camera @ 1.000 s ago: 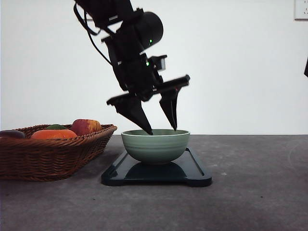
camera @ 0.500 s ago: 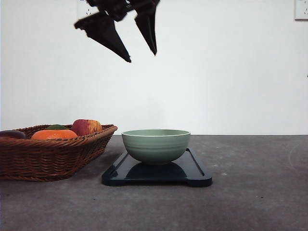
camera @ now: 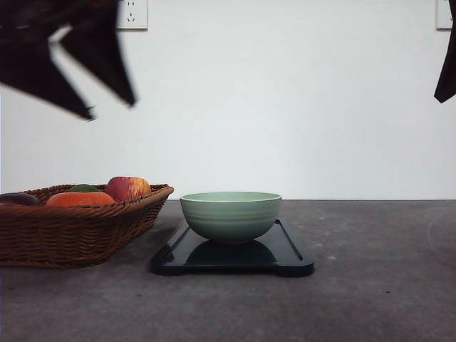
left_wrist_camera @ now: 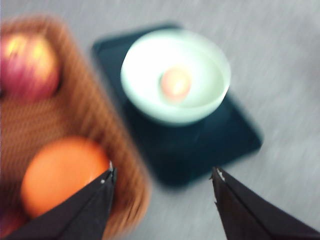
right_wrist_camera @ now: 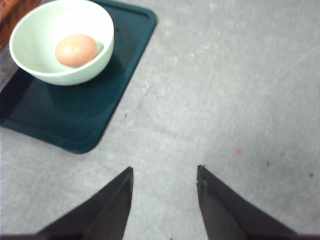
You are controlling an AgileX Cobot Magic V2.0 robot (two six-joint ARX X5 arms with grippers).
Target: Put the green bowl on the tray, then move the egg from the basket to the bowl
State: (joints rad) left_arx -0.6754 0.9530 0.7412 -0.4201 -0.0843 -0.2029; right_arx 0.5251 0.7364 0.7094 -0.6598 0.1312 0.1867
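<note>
Left claw [camera: 110, 110] spread, high above basket [camera: 85, 228].

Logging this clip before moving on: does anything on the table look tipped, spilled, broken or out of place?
Nothing stands out. The green bowl sits upright on the tray with the egg whole inside it. The basket beside the tray holds its fruit, nothing spilled. Both the left gripper and right gripper are open and empty.
</note>
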